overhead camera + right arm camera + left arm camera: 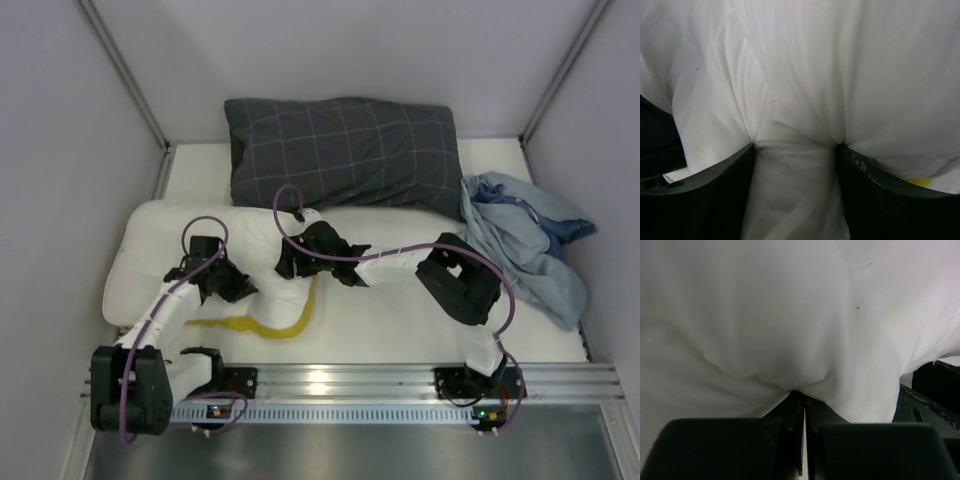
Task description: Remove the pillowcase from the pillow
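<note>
Pillowcase crumpled at table's right edge.
Soft, light pillow is clamped in folds by left pincer and right pincer.

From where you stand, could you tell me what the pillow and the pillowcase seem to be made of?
The pillow: matte white cloth, possibly cotton, over soft filling; it puckers into folds. The pillowcase: thin matte blue fabric, crumpled limply.

Top external: high, behind the arm bases, looking down over the whole pillow. Left wrist: nearly against the pillow's cloth, white fills the frame. Right wrist: just as close, same cloth. All three share the pillow's right half.
</note>
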